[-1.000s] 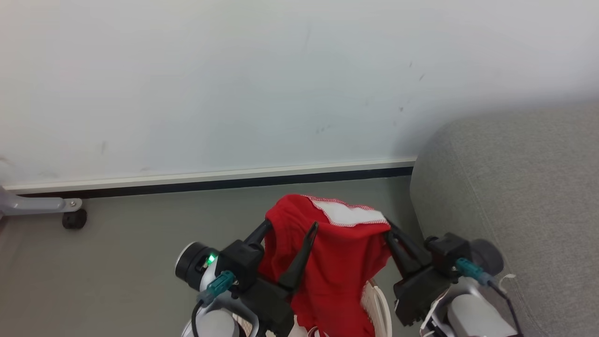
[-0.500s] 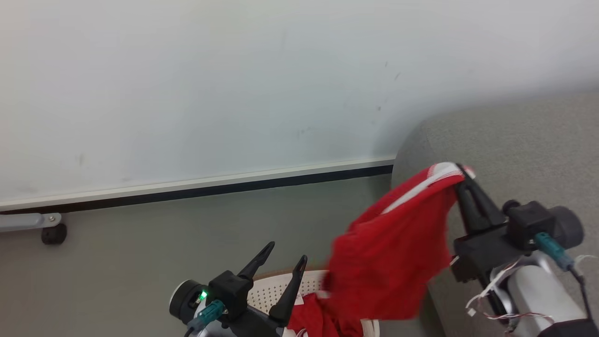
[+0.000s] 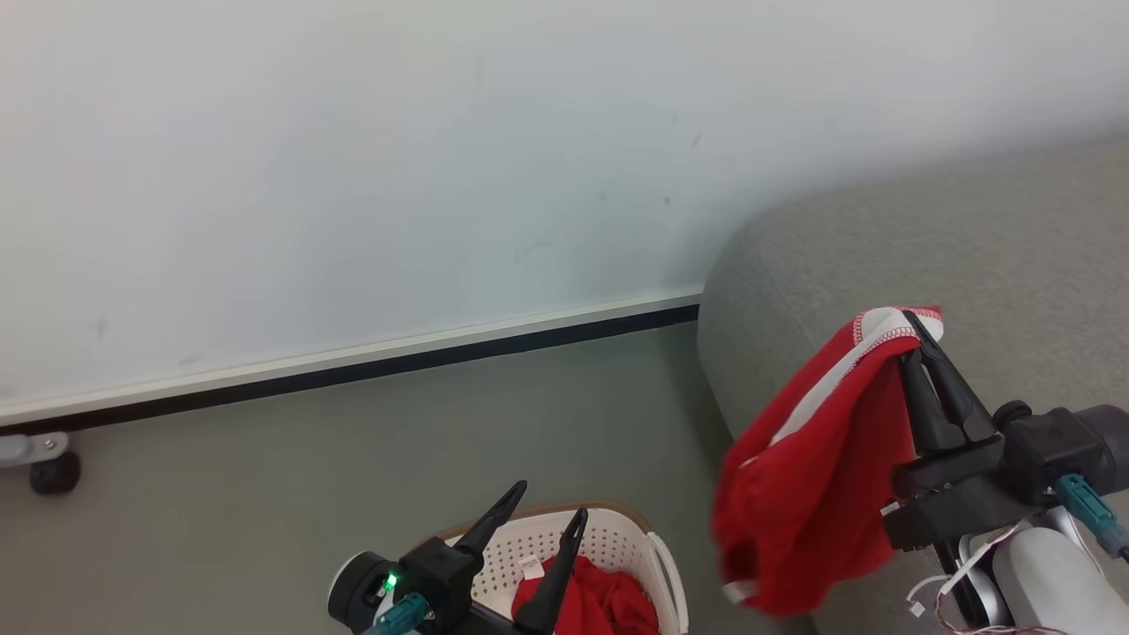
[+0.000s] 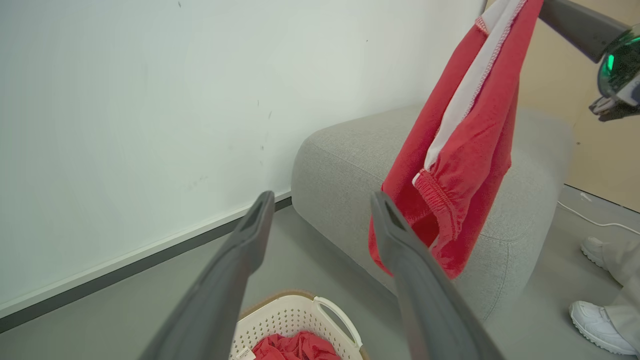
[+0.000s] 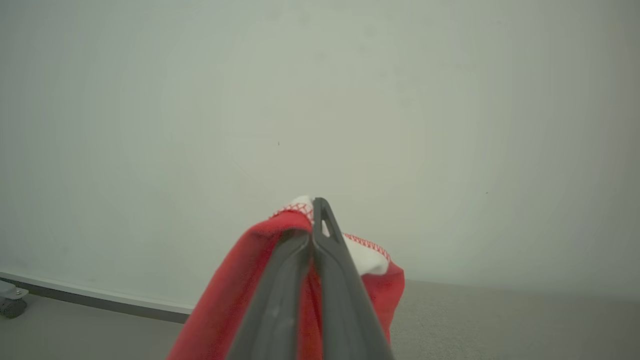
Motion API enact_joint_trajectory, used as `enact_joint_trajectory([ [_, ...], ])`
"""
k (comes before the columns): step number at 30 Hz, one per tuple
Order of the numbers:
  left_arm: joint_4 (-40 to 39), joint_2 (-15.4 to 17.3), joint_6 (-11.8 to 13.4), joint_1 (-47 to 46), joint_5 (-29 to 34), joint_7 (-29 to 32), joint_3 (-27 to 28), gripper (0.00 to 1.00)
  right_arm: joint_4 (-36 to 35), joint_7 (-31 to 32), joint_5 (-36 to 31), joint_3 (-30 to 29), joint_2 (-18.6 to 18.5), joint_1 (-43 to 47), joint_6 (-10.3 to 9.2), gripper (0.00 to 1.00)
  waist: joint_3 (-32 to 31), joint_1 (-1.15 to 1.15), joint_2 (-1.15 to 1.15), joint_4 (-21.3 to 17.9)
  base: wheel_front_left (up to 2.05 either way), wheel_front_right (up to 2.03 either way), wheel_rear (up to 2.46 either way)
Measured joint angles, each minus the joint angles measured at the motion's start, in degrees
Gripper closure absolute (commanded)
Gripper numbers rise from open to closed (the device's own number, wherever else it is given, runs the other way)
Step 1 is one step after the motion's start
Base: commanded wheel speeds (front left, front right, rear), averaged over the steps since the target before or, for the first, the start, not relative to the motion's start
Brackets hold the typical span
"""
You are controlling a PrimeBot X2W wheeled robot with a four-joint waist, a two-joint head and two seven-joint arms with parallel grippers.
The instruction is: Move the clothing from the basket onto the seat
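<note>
R gripper (image 3: 915, 324) gripped red garment (image 3: 811, 494) by its white band, high up, prob. so cloth hanging below cleared seat (image 3: 970, 238) beside it. L gripper (image 3: 551, 498) stood spread, empty; basket (image 3: 617, 540) w/ other clothing (image 3: 595, 604) just beneath.

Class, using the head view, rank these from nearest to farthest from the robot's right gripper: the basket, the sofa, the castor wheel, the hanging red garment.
1. Hanging red garment, pinched in the right gripper.
2. Sofa, just behind and beneath the gripper.
3. Basket, on the floor at lower left.
4. Castor wheel, far left by the wall.
</note>
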Motion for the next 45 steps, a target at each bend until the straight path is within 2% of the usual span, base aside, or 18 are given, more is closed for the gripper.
enact_joint_trajectory([
  [5, -0.62, -0.15, -0.01, 0.18, 0.00, -0.16, -0.60, 0.00, -1.69, 0.00, -0.01, -0.11, -0.37, 0.93, -0.35, 1.00, -0.02, 0.00, 0.00, -2.15, 0.00, 0.00, 0.00],
  [16, -1.58, -0.53, 0.04, 1.15, 0.01, -0.66, -1.58, 0.00, -4.99, 0.98, 0.02, 0.15, -0.59, 1.26, -0.27, 1.00, 0.45, 0.01, 0.00, -9.56, 0.00, 0.00, 0.00],
  [23, -1.90, -0.82, 0.08, 1.15, 0.14, -0.66, -2.42, 0.00, -5.41, 1.79, 0.45, -0.07, -1.09, 1.30, 0.11, 1.00, 1.46, 0.01, 0.00, -14.03, 0.00, 0.00, 0.00],
  [29, -2.19, -0.94, 0.07, 0.65, 0.73, 0.01, -3.37, 0.00, -2.98, 2.76, 1.71, -1.21, -1.74, -0.34, 0.83, 1.00, 3.99, 0.01, 0.00, -15.81, 0.00, 0.00, 0.00],
  [37, -3.69, -0.51, 0.03, -1.88, 1.45, 1.40, -3.80, 0.00, 2.24, 3.86, 4.02, -3.31, -2.16, -14.55, 3.38, 1.00, 8.19, 0.01, 0.00, -15.67, 0.00, 0.00, 0.00],
  [43, -6.24, 0.01, 0.03, -4.44, 2.33, 2.85, -3.83, 0.00, 8.26, 5.13, 4.80, -5.42, -2.47, -29.58, 4.30, 1.00, 11.92, 0.02, 0.00, -14.43, 0.00, 0.00, 0.00],
  [45, -7.30, 0.04, 0.02, -5.50, 3.08, 3.26, -3.80, 0.00, 10.26, 5.64, 4.28, -5.72, -4.08, -33.97, 4.45, 1.00, 13.29, 0.02, 0.00, -13.84, 0.00, 0.00, 0.00],
])
